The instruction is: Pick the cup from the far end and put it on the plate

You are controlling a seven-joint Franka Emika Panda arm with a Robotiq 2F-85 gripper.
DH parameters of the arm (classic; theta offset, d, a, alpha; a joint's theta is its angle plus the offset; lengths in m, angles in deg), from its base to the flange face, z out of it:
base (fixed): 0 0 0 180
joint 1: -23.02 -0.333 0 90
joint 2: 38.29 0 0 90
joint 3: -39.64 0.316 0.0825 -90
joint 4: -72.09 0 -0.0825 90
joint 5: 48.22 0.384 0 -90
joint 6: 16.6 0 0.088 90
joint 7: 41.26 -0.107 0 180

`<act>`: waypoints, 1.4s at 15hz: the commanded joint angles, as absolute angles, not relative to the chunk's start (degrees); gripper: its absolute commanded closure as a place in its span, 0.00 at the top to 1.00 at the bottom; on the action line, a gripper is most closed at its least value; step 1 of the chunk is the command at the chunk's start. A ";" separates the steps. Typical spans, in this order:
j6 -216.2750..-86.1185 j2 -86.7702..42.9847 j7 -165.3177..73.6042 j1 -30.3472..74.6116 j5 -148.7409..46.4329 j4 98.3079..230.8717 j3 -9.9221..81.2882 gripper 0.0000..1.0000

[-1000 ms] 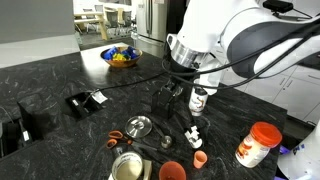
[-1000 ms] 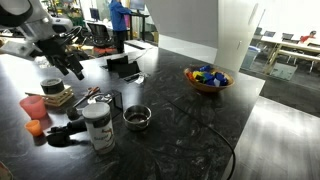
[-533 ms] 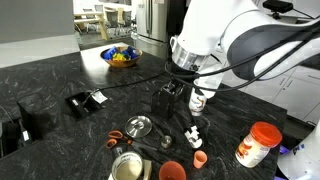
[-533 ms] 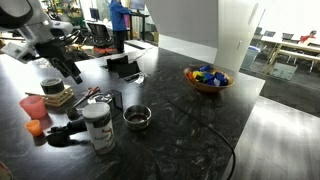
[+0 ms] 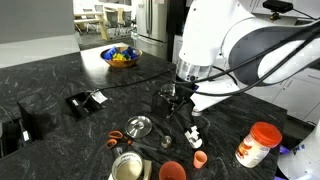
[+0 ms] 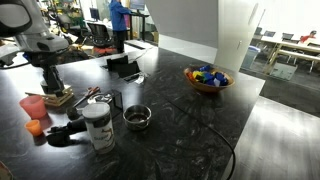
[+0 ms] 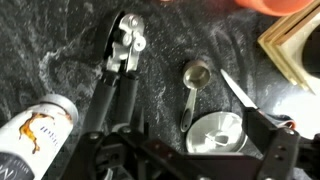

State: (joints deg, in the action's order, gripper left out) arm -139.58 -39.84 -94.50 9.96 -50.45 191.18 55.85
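While the gripper (image 5: 177,103) hangs with its jaws spread and empty, the cup (image 6: 136,117) sits well apart from it on the dark counter (image 6: 200,130).

From the wrist view we find the cup (image 7: 218,135) low in the picture, nearer the finger at picture right. It is round, so we judge no long axis needs matching. The measuring scoop (image 7: 195,75) lies just beyond it, and the can opener (image 7: 125,50) and white container (image 7: 35,135) lie toward the opposite side. The fingertips are in view there, and we cannot make out any plate.
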 commanded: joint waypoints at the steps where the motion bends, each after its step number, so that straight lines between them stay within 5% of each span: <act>1: -139.38 -39.71 -94.51 9.31 -48.36 191.01 55.46 1.00; 21: -145.98 -29.27 -92.39 8.28 -39.65 190.93 54.65 1.00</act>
State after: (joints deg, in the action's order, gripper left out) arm -144.94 -30.34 -94.14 8.99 -41.79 191.03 55.59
